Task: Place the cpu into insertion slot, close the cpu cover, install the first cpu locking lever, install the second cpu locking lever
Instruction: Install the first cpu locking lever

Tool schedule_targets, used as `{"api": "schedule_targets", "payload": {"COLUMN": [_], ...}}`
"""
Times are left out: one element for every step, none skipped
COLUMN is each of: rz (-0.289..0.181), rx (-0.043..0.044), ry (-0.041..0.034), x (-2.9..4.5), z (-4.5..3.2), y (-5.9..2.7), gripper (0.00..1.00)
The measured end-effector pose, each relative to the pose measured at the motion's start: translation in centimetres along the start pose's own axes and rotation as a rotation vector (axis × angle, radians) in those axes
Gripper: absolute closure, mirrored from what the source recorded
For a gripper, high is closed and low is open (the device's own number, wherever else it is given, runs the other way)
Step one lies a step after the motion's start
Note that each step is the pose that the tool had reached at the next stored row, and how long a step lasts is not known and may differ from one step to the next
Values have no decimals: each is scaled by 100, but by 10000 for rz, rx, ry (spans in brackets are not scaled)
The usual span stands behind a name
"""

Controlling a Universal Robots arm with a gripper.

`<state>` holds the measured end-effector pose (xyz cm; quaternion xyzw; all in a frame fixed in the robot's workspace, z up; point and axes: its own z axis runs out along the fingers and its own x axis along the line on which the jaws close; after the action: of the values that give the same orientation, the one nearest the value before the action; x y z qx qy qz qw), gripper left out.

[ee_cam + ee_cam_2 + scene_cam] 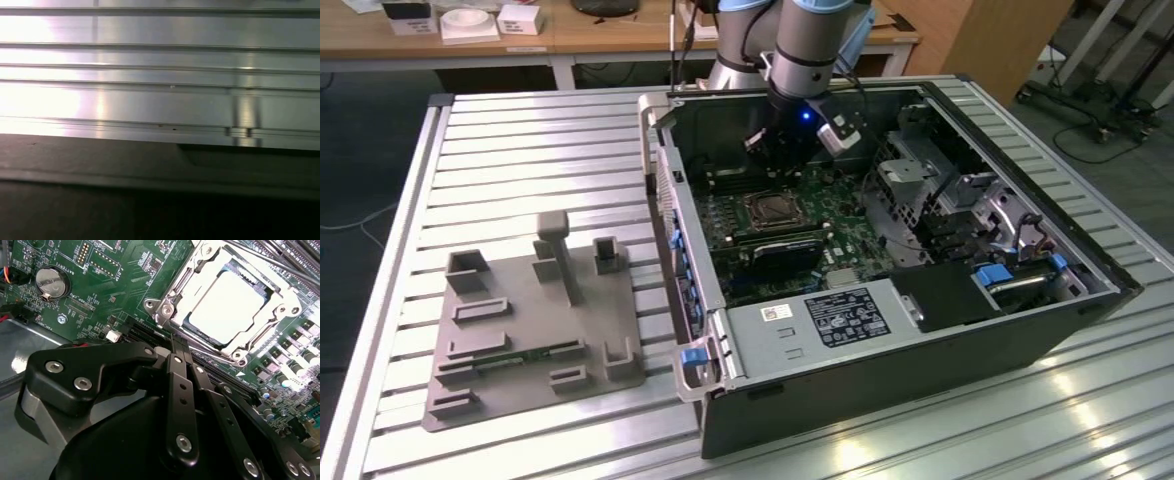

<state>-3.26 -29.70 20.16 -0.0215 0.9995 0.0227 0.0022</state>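
Inside case (854,400), cpu (227,302) in insertion slot (187,322), cpu cover (172,295) down; pincer (176,340) beside

Nothing legible: tiny white print on the motherboard (107,287), and a dark sticker (847,315)

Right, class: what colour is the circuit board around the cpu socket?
Green; the board shows best in the second wrist view.

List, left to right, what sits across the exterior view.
Grey fixture plate → blue latch at the case corner → insertion slot → metal drive cage → blue clip.
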Motion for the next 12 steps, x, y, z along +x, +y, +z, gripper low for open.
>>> {"api": "schedule_targets", "payload": {"rz": [0,0,0,0,0,0,0,1,1,1,0,1], "rx": [-1,-4,-4,-3,-2,3,12,29,51,78,97,114], "ry": [-1,-3,-3,-3,-3,-2,-1,0,0,2,4,4], "x": [0,0,0,-1,0,0,0,0,0,-1,-2,-4], "z": [-3,-4,-4,-5,-5,-5,-5,-5,-4,-3,-2,-1], "y": [0,1,1,1,1,0,0,1,1,1,0,0], "gripper": [90,90,90,90,90,90,90,90,90,90,90,90]}}
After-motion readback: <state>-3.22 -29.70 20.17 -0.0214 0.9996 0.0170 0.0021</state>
